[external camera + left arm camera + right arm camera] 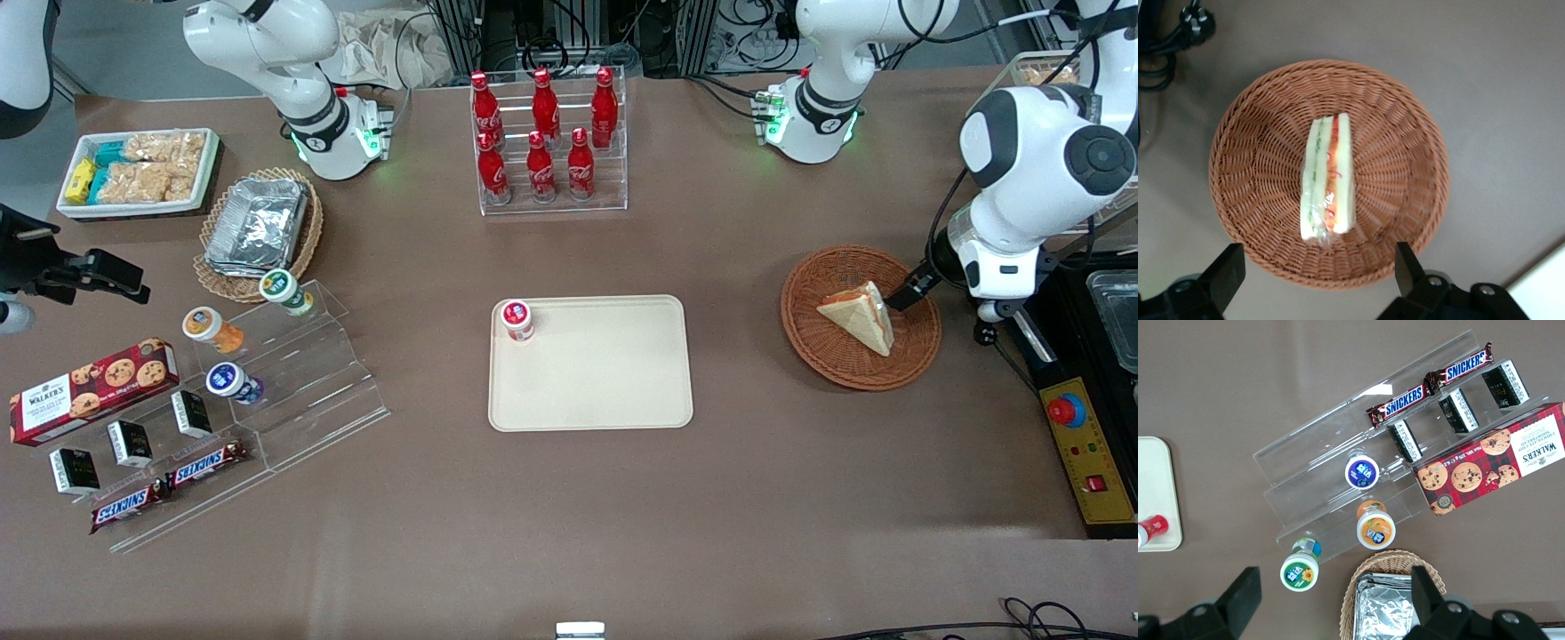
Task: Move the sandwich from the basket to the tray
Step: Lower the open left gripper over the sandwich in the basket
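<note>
The sandwich (pixel 861 316), a clear-wrapped white-bread wedge with orange-red filling, lies in the round reddish-brown wicker basket (pixel 822 356) toward the working arm's end of the table. In the left wrist view the sandwich (pixel 1329 177) rests edge-up at the middle of the basket (pixel 1258 153). My gripper (pixel 911 291) hangs above the basket's rim on the working arm's side, apart from the sandwich. The gripper (pixel 1317 275) is open, its black fingers (pixel 1228 272) wide apart with nothing between them. The cream tray (pixel 605 382) lies flat at the table's middle.
A small red-capped jar (pixel 516 320) stands on the tray's corner. A clear rack of red cola bottles (pixel 544 142) stands farther from the camera. A control box (pixel 1089 444) lies beside the basket at the table's end. Snack steps (pixel 267 391) are toward the parked arm.
</note>
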`<state>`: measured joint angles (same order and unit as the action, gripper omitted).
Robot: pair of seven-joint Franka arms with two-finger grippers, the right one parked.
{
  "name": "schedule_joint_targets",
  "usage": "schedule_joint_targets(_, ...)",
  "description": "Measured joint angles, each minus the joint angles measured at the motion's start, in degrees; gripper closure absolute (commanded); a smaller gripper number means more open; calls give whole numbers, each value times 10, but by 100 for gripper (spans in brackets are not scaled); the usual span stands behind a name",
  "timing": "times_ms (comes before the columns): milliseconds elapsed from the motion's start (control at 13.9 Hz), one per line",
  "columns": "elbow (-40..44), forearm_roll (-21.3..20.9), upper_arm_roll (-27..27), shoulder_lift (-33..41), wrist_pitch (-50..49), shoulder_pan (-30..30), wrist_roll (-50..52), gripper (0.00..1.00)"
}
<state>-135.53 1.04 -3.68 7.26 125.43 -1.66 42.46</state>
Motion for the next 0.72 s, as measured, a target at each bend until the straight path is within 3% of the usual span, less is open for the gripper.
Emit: schedule_joint_targets(720, -38, 37, -1, -112, 111, 8, 62, 0)
